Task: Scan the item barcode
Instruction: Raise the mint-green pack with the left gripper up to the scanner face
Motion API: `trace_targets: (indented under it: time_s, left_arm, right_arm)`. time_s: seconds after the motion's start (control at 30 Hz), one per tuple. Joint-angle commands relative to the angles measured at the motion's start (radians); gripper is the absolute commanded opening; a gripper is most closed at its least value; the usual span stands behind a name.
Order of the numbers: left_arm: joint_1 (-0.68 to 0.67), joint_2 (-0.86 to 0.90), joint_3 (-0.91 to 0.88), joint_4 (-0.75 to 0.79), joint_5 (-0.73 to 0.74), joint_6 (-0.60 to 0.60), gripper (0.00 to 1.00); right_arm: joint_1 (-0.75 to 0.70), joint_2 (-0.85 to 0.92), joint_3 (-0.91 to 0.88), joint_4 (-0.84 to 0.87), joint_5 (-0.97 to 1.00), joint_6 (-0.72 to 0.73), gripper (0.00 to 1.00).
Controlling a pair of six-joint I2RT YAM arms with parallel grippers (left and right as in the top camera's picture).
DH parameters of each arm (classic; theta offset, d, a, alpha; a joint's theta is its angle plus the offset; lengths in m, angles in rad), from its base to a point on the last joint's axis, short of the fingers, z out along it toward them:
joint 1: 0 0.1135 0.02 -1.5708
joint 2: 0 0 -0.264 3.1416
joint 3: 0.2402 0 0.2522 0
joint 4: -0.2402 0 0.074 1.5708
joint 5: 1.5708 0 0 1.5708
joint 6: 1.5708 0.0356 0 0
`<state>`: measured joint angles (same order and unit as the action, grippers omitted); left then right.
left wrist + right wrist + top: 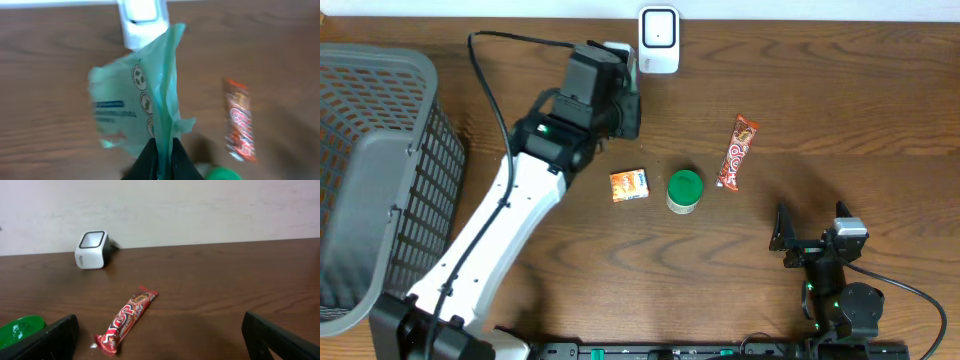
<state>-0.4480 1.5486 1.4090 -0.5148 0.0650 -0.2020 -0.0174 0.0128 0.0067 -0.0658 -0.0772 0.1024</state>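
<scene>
A pale green, see-through packet [135,100] with printed round symbols and blue text hangs pinched by its seam in my left gripper [164,155], which is shut on it. It hangs just in front of the white barcode scanner [142,20]. From overhead the left gripper [625,95] sits just left of and below the scanner [659,40] at the table's back edge, and the arm hides most of the packet. My right gripper [810,228] rests open near the front right with nothing between its fingers [50,340]. The right wrist view shows the scanner [92,249] far off to the left.
A grey mesh basket [380,170] fills the left side. A small orange box [629,185], a green-lidded jar [684,190] and a red candy bar [738,150] lie mid-table. The candy bar [127,320] is ahead of the right gripper.
</scene>
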Motion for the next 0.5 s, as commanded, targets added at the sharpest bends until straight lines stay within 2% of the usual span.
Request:
trace_targets:
  time_s: [0.0, 0.1, 0.13, 0.33, 0.47]
  left_arm:
    - [-0.077, 0.024, 0.02, 0.108, -0.452, 0.072, 0.07]
    - [-0.1, 0.071, 0.021, 0.188, -0.54, 0.161, 0.07]
    - [-0.113, 0.118, 0.021, 0.241, -0.587, 0.231, 0.07]
    - [-0.133, 0.26, 0.021, 0.397, -0.728, 0.463, 0.07]
    - [-0.134, 0.324, 0.021, 0.511, -0.774, 0.623, 0.07]
  right_arm:
    - [0.004, -0.002, -0.001, -0.003, 0.001, 0.013, 0.99]
    - [0.004, -0.002, -0.001, -0.003, 0.001, 0.013, 0.99]
    - [0.004, -0.002, -0.001, -0.003, 0.001, 0.013, 0.99]
    - [0.004, -0.002, -0.001, -0.003, 0.001, 0.013, 0.99]
    - [0.004, -0.002, -0.001, -0.003, 0.001, 0.013, 0.99]
